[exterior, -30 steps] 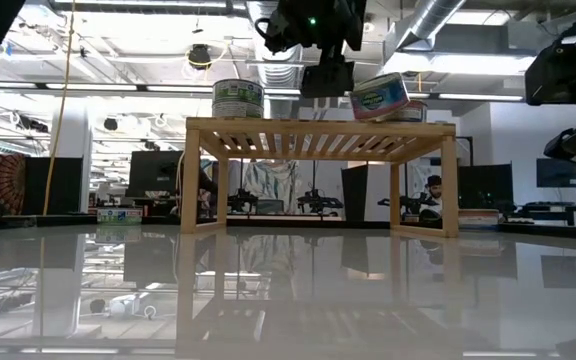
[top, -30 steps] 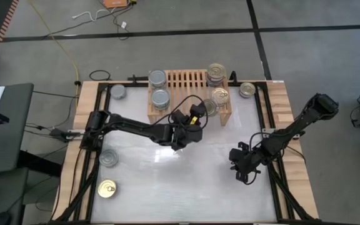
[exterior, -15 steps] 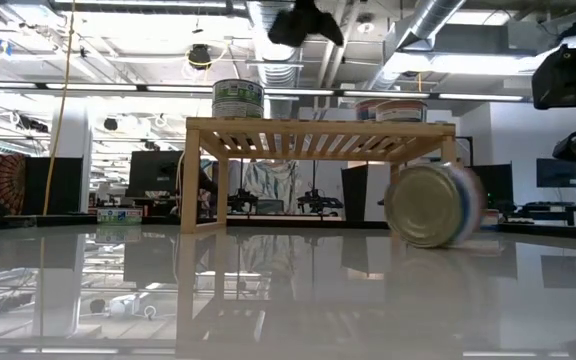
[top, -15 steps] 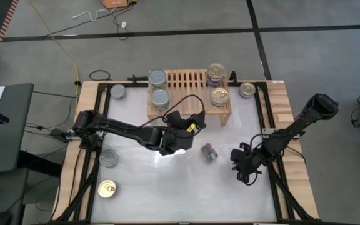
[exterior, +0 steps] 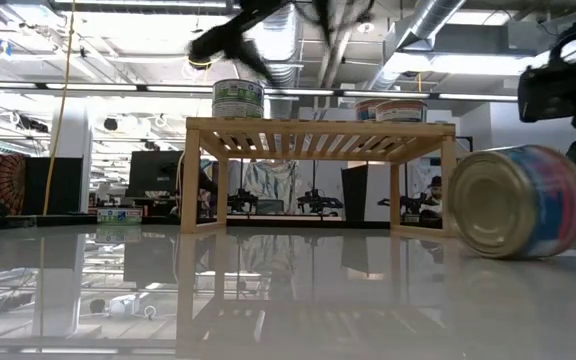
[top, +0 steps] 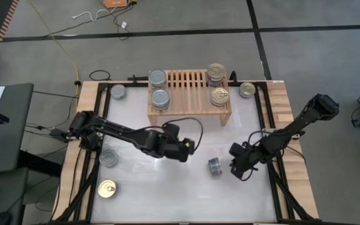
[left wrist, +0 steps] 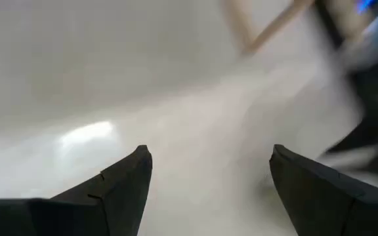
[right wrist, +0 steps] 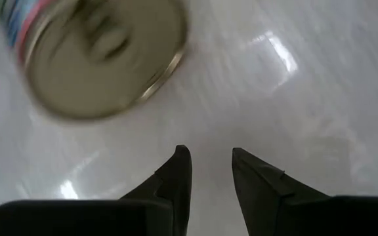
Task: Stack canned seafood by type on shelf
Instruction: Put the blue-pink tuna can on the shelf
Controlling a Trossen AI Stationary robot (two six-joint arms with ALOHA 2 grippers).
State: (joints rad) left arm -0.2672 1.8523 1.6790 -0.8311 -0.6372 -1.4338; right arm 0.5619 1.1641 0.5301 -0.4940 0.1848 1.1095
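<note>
Far left, on the white table [top: 167, 187]: two loose tins near the front-left corner, a silver-topped can [top: 109, 157] and below it a gold pull-ring can [top: 107, 189]. A third silver tin [top: 118, 92] sits at the back-left, just beside the shelf.

Left arm reaches in from the left edge; left gripper [top: 188, 149] hangs over bare table in front of the shelf, centre of the surface. Its wrist view shows the two dark fingers [left wrist: 120, 183] spread wide apart with nothing between them.

Shelf [top: 189, 94]: light-wood slatted rack at the back centre. Left end carries two silver-topped tins, one behind [top: 157, 78] and one in front [top: 160, 99]. Right end carries a stack of gold-topped tins [top: 216, 72] at the rear and one gold-topped tin [top: 220, 96] in front. Another tin [top: 247, 89] stands on the table just right of the shelf.

Right of centre: one fallen can [top: 215, 166] lies on its side on the table, label with blue and red bands, gold end facing the low camera [exterior: 516, 202].

Right gripper [top: 235, 167] sits low, just beside that can, not touching it. Its fingers [right wrist: 176, 177] stand slightly apart, empty; the can [right wrist: 90, 56] lies ahead of the tips.
</note>
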